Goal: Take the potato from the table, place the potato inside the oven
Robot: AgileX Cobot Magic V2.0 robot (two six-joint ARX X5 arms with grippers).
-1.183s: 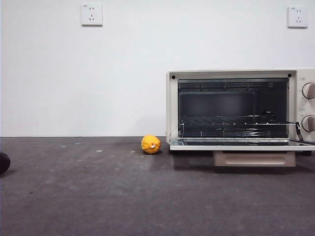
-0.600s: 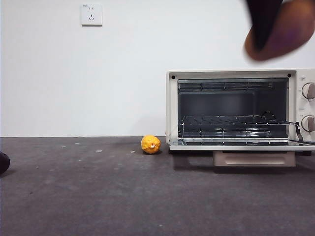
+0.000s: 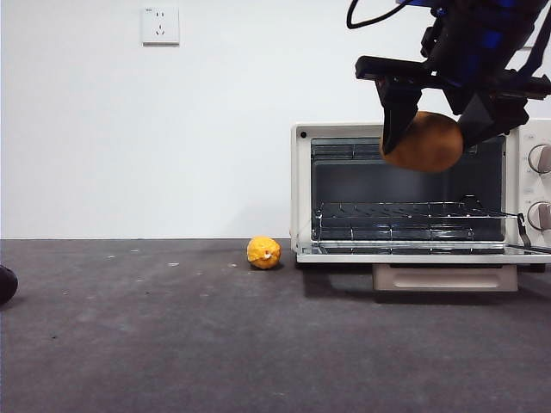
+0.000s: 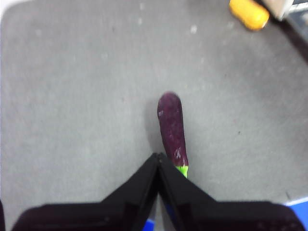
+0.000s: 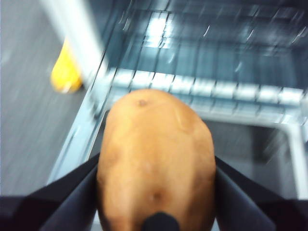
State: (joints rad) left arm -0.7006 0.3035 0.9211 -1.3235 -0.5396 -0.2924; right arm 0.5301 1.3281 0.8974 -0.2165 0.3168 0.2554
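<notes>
Lettering is nowhere readable for you: one cream-white boxy oven (image 3: 413, 194) with two round knobs, door down, at right. Your right gripper (image 3: 437, 116) clamps the one orange-brown oval potato (image 3: 424, 142) at upper right, before the oven's opening. Your left gripper (image 4: 158, 161), jaws pressed together, hangs over the dark grey table (image 3: 172, 344) above one purple eggplant (image 4: 172, 127); one yellow lumpy ball (image 3: 263, 253) sits centre frame.

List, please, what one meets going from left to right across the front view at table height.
Dark thing at the left edge → yellow ball → oven, its door open.
</notes>
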